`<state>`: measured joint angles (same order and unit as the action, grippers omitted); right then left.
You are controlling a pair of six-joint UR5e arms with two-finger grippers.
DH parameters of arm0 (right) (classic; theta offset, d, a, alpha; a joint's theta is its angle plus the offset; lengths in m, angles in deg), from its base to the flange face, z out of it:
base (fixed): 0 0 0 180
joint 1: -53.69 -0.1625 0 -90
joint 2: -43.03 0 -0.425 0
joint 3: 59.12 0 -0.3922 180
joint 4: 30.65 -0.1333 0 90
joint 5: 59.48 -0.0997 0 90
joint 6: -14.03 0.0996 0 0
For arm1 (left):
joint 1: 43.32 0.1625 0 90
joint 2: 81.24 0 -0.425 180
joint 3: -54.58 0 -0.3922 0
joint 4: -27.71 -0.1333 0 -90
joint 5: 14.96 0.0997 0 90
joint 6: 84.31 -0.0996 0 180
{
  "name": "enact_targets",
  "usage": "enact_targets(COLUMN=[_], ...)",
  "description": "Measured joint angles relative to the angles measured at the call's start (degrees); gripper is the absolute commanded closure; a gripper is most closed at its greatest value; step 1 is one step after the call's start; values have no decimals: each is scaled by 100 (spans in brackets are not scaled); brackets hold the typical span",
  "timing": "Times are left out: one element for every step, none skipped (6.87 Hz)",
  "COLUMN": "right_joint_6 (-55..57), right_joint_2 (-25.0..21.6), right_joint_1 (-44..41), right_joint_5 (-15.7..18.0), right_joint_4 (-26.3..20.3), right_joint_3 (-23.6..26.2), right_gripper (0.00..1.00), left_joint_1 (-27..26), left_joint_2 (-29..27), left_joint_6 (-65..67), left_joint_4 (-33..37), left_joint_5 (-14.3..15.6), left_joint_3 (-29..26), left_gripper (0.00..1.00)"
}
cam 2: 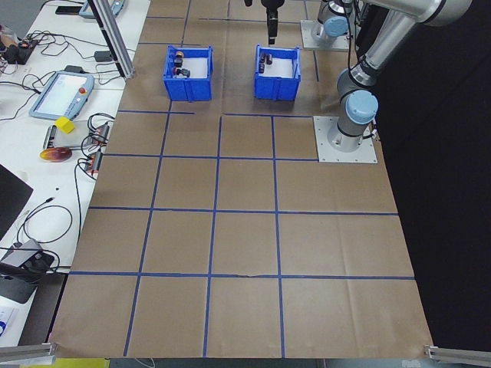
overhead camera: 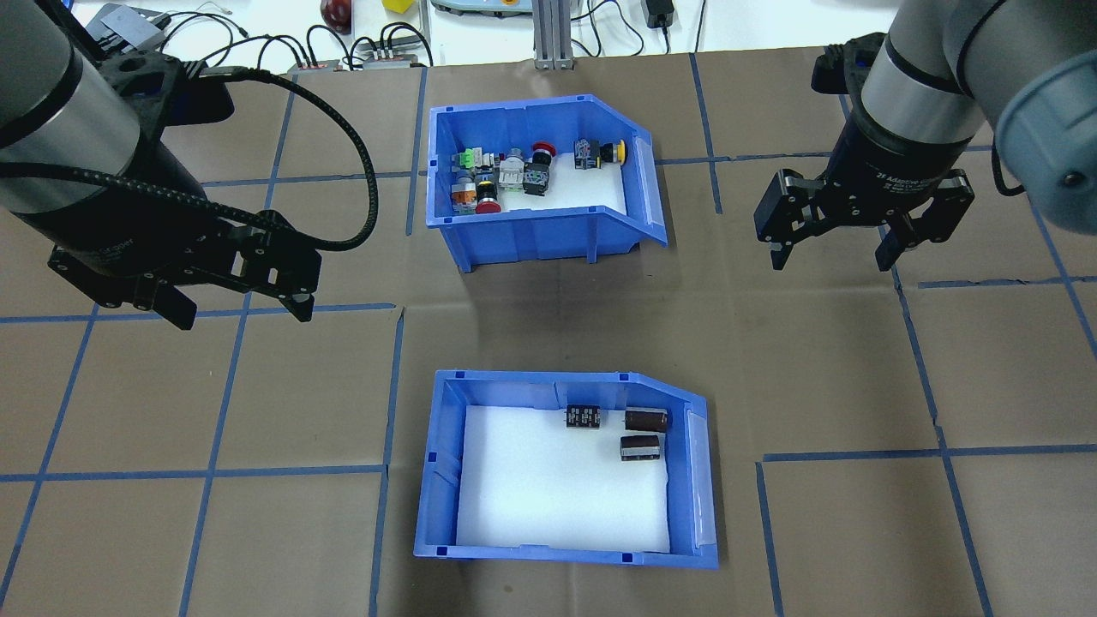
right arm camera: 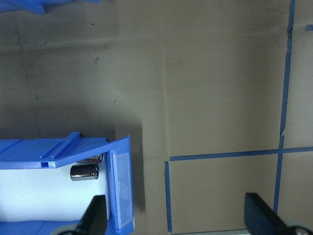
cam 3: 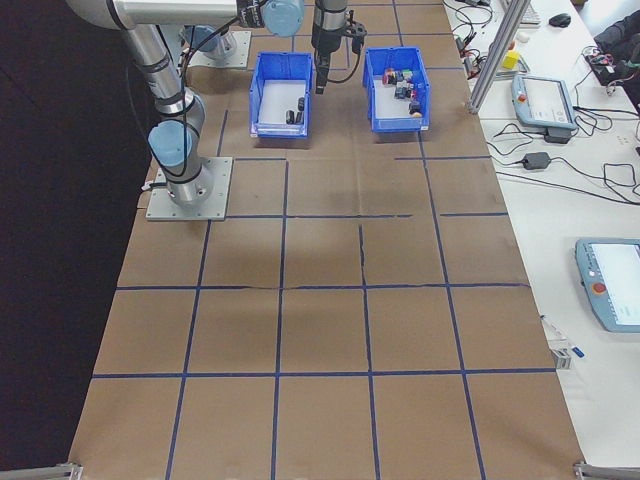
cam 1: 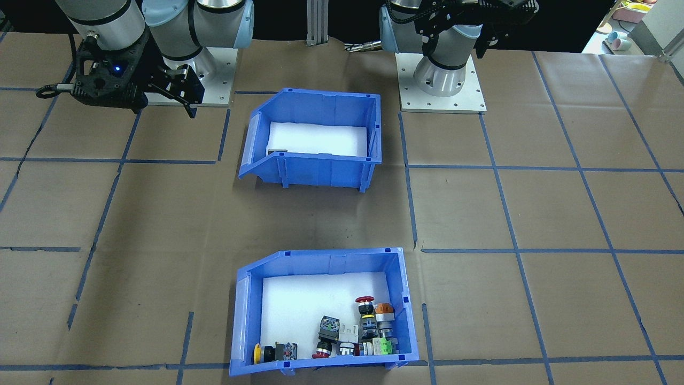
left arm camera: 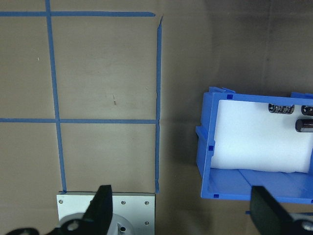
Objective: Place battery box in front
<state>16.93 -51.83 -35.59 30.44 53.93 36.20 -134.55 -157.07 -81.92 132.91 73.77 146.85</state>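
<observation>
Nearest our base sits the battery box (overhead camera: pixel 566 467), three dark cylinders (overhead camera: pixel 644 421) loose on its white foam toward 1 o'clock. We judge it light and stiff but slick-walled (contents may roll), best pinched over a side wall's rim. Left gripper (overhead camera: pixel 236 296) at 10 o'clock and right gripper (overhead camera: pixel 831 244) at 2 o'clock hang spread and empty. Farthest, at 12 o'clock, the switch bin (overhead camera: pixel 536 184).

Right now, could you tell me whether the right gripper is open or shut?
Open. In the overhead view the right gripper hangs above bare table with its fingers spread wide apart and nothing between them.
</observation>
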Motion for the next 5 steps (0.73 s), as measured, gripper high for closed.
enact_targets(right_joint_6=[-18, -33, -42, -48, -51], right_joint_2=[2, 2, 2, 2, 2], right_joint_1=[-1, -1, -2, -2, -2], right_joint_5=[0, -1, -1, 1, 3], right_joint_4=[23, 34, 39, 40, 41], right_joint_3=[2, 6, 10, 12, 13], right_gripper=[0, 0, 0, 0, 0], left_joint_1=[0, 0, 0, 3, 6], left_joint_2=[-8, -16, -24, -44, -76], left_joint_6=[-1, -6, -4, 26, 144], left_joint_4=[-8, -21, -25, -24, -12], left_joint_5=[7, 15, 19, 16, 14], left_joint_3=[19, 34, 44, 57, 73], left_gripper=[1, 1, 1, 1, 1])
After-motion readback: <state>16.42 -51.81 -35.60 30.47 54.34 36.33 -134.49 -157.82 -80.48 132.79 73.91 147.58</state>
